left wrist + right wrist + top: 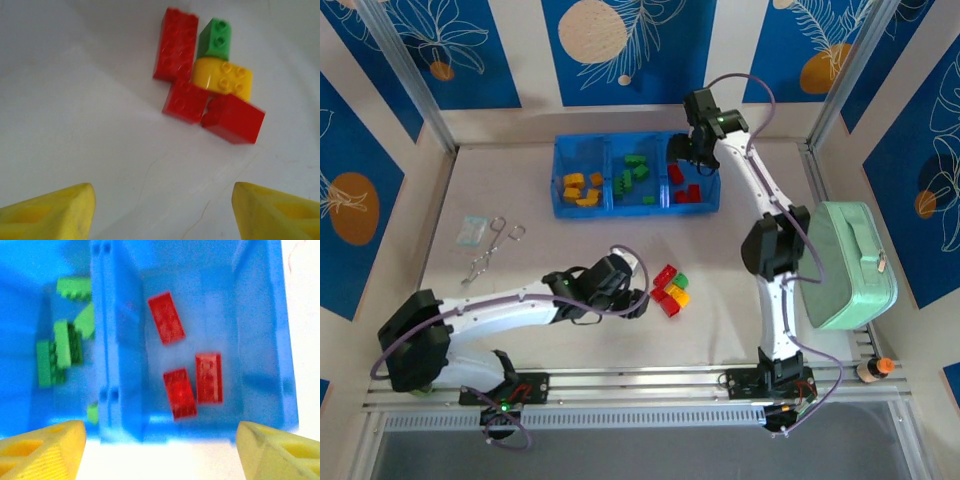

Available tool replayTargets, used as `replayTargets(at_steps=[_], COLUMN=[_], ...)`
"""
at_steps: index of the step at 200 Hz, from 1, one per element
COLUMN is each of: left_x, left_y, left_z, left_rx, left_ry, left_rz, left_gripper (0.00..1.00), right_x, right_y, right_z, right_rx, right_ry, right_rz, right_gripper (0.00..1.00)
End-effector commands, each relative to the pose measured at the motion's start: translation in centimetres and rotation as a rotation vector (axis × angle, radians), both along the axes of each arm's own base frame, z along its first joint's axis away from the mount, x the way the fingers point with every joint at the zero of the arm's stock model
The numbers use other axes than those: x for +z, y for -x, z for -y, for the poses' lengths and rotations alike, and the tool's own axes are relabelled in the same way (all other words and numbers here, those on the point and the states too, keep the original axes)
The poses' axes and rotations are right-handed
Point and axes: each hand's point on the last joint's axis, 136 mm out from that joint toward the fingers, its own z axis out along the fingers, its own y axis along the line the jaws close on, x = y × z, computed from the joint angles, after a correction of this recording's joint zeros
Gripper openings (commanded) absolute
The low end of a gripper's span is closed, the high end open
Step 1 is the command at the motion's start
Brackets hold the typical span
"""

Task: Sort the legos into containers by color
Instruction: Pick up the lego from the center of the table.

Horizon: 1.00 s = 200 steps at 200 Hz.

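A pale grey table (720, 250) is enclosed on 3 sides by off-white walls carrying blue panels (660, 60) printed with white leaf outlines and orange or peach discs. 2 aluminium posts (405, 75) mark the rear corners, and an aluminium rail (640, 385) runs along the near edge. Lighting is even, with soft shadows.

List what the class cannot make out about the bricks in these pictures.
- Top view: the right pincer covers part of the tray, so the count of red bricks is uncertain.
- Top view: the loose pile is too small to count.
- Right wrist: the green bricks are blurred and overlapping.
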Motion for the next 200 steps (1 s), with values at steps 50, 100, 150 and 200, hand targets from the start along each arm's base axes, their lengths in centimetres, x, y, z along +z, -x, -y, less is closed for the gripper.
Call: replayTargets(at_steps=[50,100,150,200], left_x=[-1.8,-4.7,-5.8,-7.4], left_y=[-4.1,-6.1,-7.9,-7.9], left_z=[4.4,6.0,6.7,6.2], left_rx=[-0.163,-0.235,-0.261,-0.260], left_ry=[-0.062,-0.116,-0.141,-0.203], left_rz=[-0.036,-0.089,-0.116,-0.150], left_gripper=[0.72,0.70,0.67,0.62], right_x=[0.0,-5.2,-7.8,-7.1], right_y=[12.5,19.2,22.4,22.5], right_z=[1.9,6.1,8.1,9.2], right_rx=[-0.029,-0.130,-0.176,-0.202], right_ry=[-0.118,-0.148,-0.173,-0.184], right_rz=[0.056,-0.045,-0.083,-0.052], right_gripper=[0.80,0.80,0.81,0.81])
